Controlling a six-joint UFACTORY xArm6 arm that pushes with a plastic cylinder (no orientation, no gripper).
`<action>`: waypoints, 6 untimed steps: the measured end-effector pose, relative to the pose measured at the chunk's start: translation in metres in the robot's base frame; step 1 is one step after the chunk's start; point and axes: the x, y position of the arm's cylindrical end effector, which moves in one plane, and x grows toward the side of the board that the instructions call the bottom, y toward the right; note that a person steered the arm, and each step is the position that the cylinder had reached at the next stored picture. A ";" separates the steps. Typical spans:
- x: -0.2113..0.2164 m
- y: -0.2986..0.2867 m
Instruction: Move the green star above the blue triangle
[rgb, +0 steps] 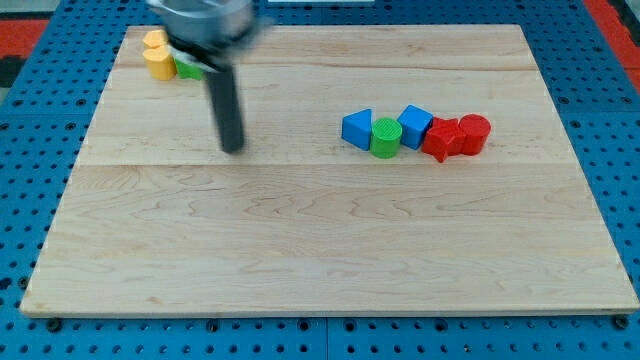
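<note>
Tip (233, 148) sits mid-worktop (320, 250), touching no block; the tool is a bare rod, holding nothing. Green star (190, 69) (half hidden, axis unreadable) lies top left just beside the yellow blocks (157, 55). You get behind its left, push right, above the blue triangle (357, 129).

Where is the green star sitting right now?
The green star lies near the board's top-left corner in the camera view, partly hidden behind the rod, touching the yellow blocks on its left. My tip is below it, toward the view's bottom.
</note>
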 end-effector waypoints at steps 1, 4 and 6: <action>-0.059 -0.110; -0.136 0.002; -0.114 0.003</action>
